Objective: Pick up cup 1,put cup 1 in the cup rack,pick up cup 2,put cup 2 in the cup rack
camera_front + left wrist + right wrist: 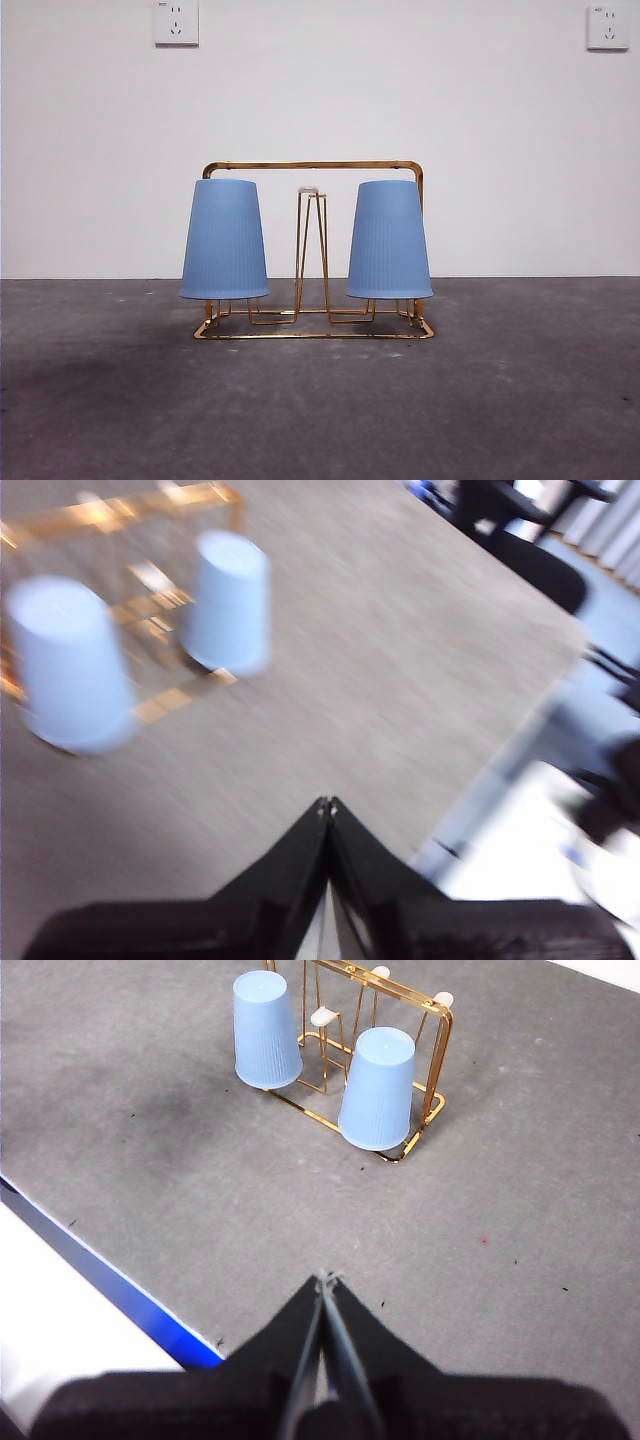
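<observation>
Cups first: from the front you see both blue cups upside down on the gold rack [312, 166], the left cup [224, 240] and the right cup [389, 240] each sitting over an outer prong, with the middle prong [310, 192] bare between them. No arm shows here. By my judgement the task looks finished, so your main risk is disturbing what already sits well. The cups hang loosely on thin wire; a knock to the frame could tip one off.

From the left wrist camera, the picture is smeared, so that arm is likely in motion. The left gripper [328, 805] has its jaws pressed together with nothing between them, well apart from the rack [140, 505] and the two cups [228, 602] [68, 665]. The table edge lies close on one side; a fast swing could clip it.

From the right wrist camera, the right gripper [324, 1280] is likewise clenched and empty, well clear of the rack [437, 1055] and cups [266, 1030] [378, 1088]. The table's blue edge [110, 1275] is near; lowering there could strike it.
</observation>
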